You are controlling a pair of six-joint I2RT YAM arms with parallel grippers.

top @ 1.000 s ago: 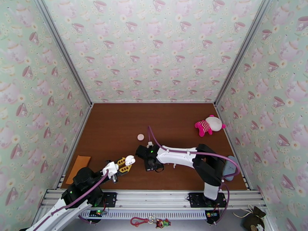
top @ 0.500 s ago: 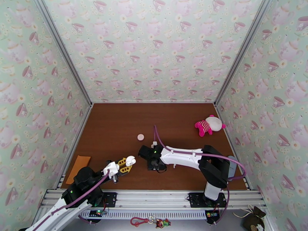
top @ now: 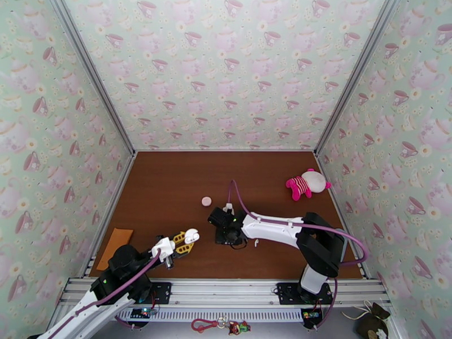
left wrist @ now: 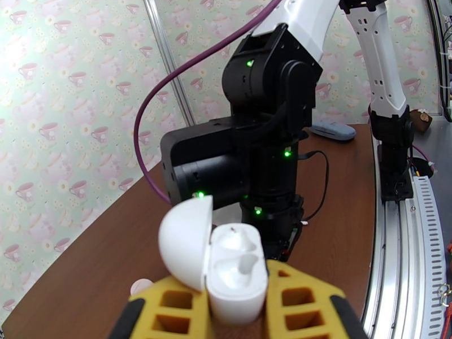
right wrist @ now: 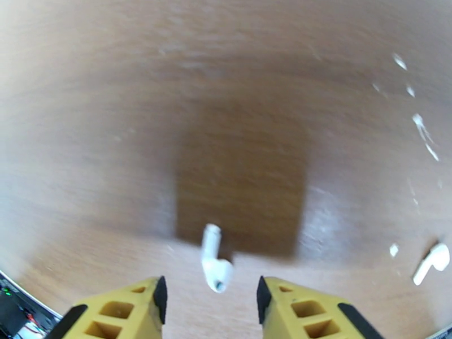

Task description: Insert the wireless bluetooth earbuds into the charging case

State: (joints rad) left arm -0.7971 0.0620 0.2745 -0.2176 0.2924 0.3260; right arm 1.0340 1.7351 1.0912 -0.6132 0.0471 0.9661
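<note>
My left gripper (top: 185, 242) is shut on the white charging case (left wrist: 237, 278), held upright above the table's near left with its lid (left wrist: 183, 241) flipped open. Its wells are empty. In the right wrist view, one white earbud (right wrist: 214, 262) lies on the brown table between the yellow fingers of my right gripper (right wrist: 210, 295), which is open just above it and touches nothing. A second earbud (right wrist: 430, 262) lies off to the right, and one (top: 256, 242) shows beside the right forearm in the top view.
A small round pale disc (top: 207, 201) lies behind the right wrist. A pink and white plush toy (top: 307, 183) sits at the far right, an orange flat piece (top: 116, 241) at the near left edge, and a grey-blue pouch (left wrist: 333, 130) by the right arm's base.
The right wrist has slid to the right and slightly away from the left gripper. The left arm and the open case have stayed put.
</note>
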